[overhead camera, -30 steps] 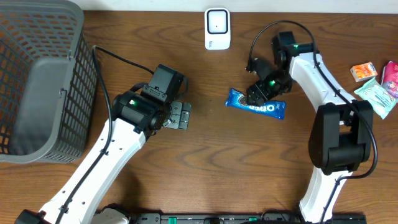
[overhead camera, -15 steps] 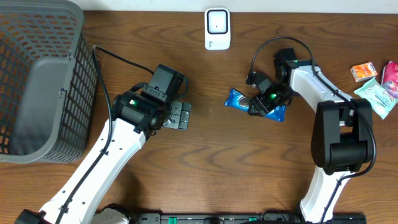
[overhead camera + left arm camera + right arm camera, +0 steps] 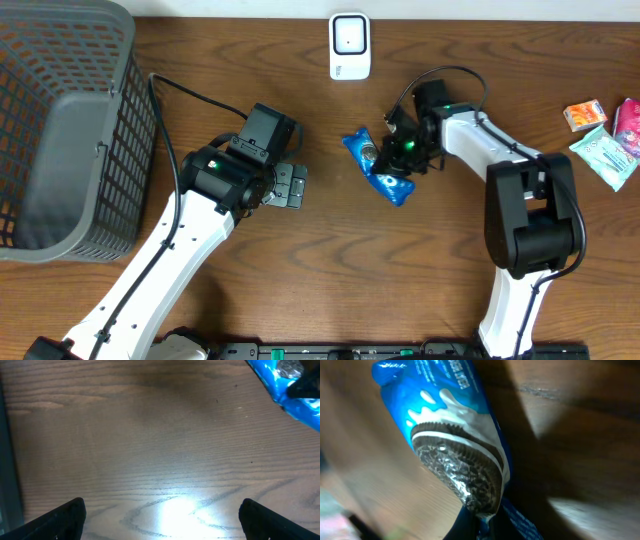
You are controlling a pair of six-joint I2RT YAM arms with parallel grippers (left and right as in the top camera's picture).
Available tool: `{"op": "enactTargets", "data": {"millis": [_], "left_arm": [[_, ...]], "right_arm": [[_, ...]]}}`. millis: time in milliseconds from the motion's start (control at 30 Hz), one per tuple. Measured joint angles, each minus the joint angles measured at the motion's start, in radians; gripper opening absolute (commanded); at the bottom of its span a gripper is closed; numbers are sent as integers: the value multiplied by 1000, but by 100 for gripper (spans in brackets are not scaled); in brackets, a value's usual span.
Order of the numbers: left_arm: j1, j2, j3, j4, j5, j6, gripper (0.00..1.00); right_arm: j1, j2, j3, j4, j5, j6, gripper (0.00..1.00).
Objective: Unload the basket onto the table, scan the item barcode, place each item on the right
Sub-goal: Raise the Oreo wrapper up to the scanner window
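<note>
"So, how many things?"

"One blue cookie packet [image 3: 372, 160], one white scanner [image 3: 349, 45] at twelve o'clock, one grey basket [image 3: 120, 120] at nine, three small packets [image 3: 605, 152] at three."

"And the arms?"

"Right gripper [image 3: 398, 163] reaches in toward centre, pinching the cookie packet at the scanner's five o'clock. Left gripper [image 3: 292, 185] hovers at the packet's nine o'clock, jaws spread wide."

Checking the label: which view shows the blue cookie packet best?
Right wrist: the blue cookie packet fills the frame, cookie picture clear. Overhead shows it small, partly under the right hand; left wrist catches only a corner.
</note>
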Motion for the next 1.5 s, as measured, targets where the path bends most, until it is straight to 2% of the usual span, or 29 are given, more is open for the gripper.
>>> {"op": "enactTargets", "data": {"millis": [33, 67, 100, 133, 233, 267, 400, 567, 667, 700, 800, 1167, 1500], "left_arm": [[0, 0, 0, 0, 0, 0, 98], [0, 0, 0, 0, 0, 0, 98], [0, 0, 0, 0, 0, 0, 98], [0, 0, 0, 0, 0, 0, 98], [0, 0, 0, 0, 0, 0, 98], [0, 0, 0, 0, 0, 0, 98], [0, 0, 0, 0, 0, 0, 98], [0, 0, 0, 0, 0, 0, 98], [0, 0, 0, 0, 0, 0, 98], [0, 0, 0, 0, 0, 0, 98], [0, 0, 0, 0, 0, 0, 98], [0, 0, 0, 0, 0, 0, 98], [0, 0, 0, 0, 0, 0, 98]], "right_arm": [[9, 0, -2, 18, -2, 71, 8], [15, 0, -3, 39, -4, 142, 21], [22, 2, -5, 65, -7, 199, 43], [25, 3, -5, 79, -6, 227, 55], [25, 3, -5, 155, -18, 275, 64], [24, 3, -5, 171, -19, 276, 64], [23, 3, -4, 209, -2, 242, 58], [35, 3, -5, 209, 25, 64, 53], [66, 3, -17, 216, 36, -7, 33], [76, 3, -22, 215, 42, -18, 21], [110, 1, -44, 218, 45, -37, 2], [112, 8, -32, 255, 19, 67, 1], [30, 46, 285, 318, -87, 99, 1]]}}
